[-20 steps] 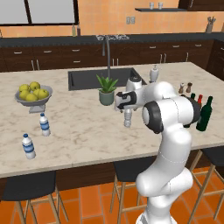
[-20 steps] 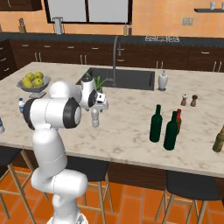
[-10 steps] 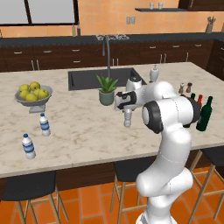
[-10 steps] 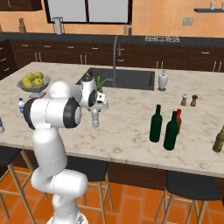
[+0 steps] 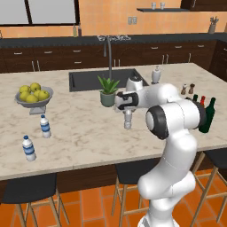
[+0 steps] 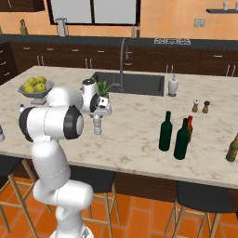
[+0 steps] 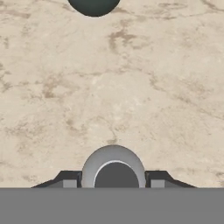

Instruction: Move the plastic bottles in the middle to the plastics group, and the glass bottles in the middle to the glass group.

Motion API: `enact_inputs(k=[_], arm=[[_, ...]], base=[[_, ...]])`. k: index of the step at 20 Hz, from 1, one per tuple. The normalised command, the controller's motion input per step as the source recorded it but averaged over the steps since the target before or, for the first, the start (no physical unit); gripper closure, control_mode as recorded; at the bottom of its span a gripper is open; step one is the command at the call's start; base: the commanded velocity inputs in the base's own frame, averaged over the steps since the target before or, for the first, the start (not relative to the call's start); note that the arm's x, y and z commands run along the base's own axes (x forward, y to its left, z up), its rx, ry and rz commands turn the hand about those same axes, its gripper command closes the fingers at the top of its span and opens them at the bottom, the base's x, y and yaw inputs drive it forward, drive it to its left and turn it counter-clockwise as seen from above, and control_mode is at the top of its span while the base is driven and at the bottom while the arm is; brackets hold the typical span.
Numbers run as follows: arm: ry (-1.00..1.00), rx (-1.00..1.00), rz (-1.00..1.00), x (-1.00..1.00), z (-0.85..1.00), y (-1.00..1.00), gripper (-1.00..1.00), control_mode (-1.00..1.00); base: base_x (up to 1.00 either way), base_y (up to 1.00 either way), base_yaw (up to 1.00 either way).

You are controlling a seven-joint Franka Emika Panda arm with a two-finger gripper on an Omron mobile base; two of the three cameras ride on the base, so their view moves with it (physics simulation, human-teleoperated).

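The small greyish plastic bottle (image 5: 128, 120) (image 6: 97, 126) stands upright on the marble island, near the middle. My gripper (image 5: 127, 111) (image 6: 97, 117) points straight down over its top. In the hand view the bottle's round top (image 7: 113, 168) sits between the two dark fingertips (image 7: 71, 181), which press against its sides, so the gripper (image 7: 113, 183) is shut on it. Two tall green wine bottles (image 6: 165, 131) (image 6: 181, 139) stand to the right, with the brown red-topped bottle (image 6: 189, 123) just behind them. Two blue-labelled water bottles (image 5: 45, 126) (image 5: 29, 148) stand at the left.
A potted plant (image 5: 107, 91) stands just behind the gripper, at the sink (image 5: 91, 80). A fruit bowl (image 5: 33, 95) is at the far left. A soap dispenser (image 5: 155, 75) and two shakers (image 5: 187, 89) stand at the back right. Another bottle (image 6: 232, 148) is at the right edge.
The fingers have closed in from wide open onto the plastic bottle's top. The arm and the bottle have moved a little to the left.
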Motion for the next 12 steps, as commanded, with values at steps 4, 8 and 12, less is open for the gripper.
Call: enact_inputs(k=[4,8,12], arm=[[0.00,0.00,0.15,-0.64,0.33,0.45,1.00,-1.00],[0.00,0.00,0.18,-0.66,0.26,0.54,1.00,-1.00],[0.00,0.00,0.19,-0.58,0.15,0.69,1.00,-1.00]], base=[[0.00,0.00,0.00],[0.00,0.00,0.00],[0.00,0.00,0.00]])
